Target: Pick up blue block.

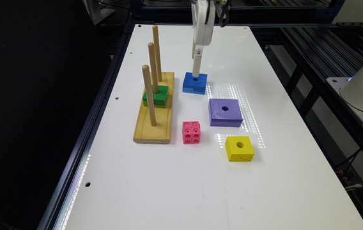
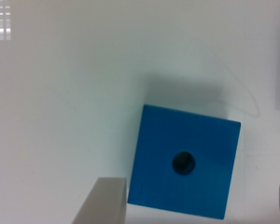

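The blue block (image 1: pixel 195 83) lies flat on the white table (image 1: pixel 175 191), its round hole up and a small notch in its near side edge. My gripper (image 1: pixel 196 71) hangs straight down over it, its tip still a little above the block. In the wrist view the blue block (image 2: pixel 184 161) sits between my two pale fingers (image 2: pixel 105 203), which stand wide apart on either side of it. The gripper (image 2: pixel 194 200) is open and I cannot tell whether a finger touches the block.
A wooden base with three upright pegs (image 1: pixel 153 108) stands just to the exterior view's left of the block, with a green block (image 1: pixel 156 95) on its middle peg. Nearer the camera lie a purple block (image 1: pixel 225 112), a pink cube (image 1: pixel 191 132) and a yellow block (image 1: pixel 239 148).
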Motion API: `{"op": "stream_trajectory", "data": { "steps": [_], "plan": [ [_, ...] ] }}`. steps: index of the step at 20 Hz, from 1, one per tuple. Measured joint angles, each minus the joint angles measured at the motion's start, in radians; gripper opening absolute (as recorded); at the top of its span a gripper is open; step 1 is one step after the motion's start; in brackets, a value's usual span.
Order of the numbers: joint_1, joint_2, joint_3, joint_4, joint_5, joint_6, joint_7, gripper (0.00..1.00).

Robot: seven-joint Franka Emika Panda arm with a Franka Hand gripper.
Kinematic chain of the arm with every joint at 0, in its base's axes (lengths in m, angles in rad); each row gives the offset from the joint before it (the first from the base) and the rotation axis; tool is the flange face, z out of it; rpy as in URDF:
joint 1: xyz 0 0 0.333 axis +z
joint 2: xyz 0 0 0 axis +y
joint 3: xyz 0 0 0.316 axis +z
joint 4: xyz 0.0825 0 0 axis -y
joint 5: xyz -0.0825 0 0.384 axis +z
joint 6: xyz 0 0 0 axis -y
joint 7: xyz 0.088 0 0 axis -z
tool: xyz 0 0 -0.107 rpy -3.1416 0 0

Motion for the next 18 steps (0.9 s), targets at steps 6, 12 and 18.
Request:
{"op": "stream_trajectory", "data": {
  "steps": [6, 12, 18],
  "plan": [
    [0.000, 0.053, 0.000, 0.001, -0.0002, 0.035, 0.000, 1.00],
    [0.000, 0.122, -0.001, 0.011, -0.0007, 0.095, 0.000, 1.00],
    [0.000, 0.124, -0.001, 0.020, -0.0007, 0.095, 0.000, 1.00]
  ]
}}
